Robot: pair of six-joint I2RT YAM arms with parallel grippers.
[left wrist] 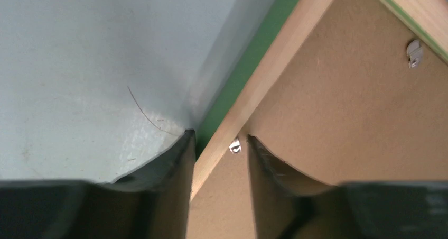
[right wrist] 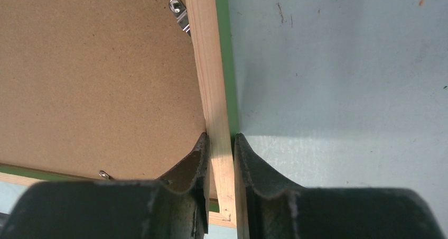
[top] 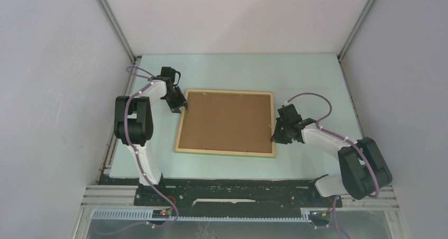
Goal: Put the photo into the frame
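Note:
The frame (top: 227, 152) lies flat mid-table with its light wood face up and green showing at its outer edge. The photo (top: 227, 121) sits inside it, brown board back up; its picture side is hidden. My left gripper (top: 182, 108) is at the frame's far left corner. In the left wrist view it (left wrist: 219, 141) is open and straddles the left rail (left wrist: 274, 64), with one finger over the table and one over the board. My right gripper (top: 276, 136) is on the right rail. In the right wrist view it (right wrist: 220, 138) is shut on the rail (right wrist: 208, 64).
Small metal retaining tabs sit along the inner edge of the frame (left wrist: 235, 146) (left wrist: 414, 54) (right wrist: 179, 10). The pale green table (top: 306, 75) is walled by white panels on the left, back and right. A black rail (top: 227, 189) runs along the near edge.

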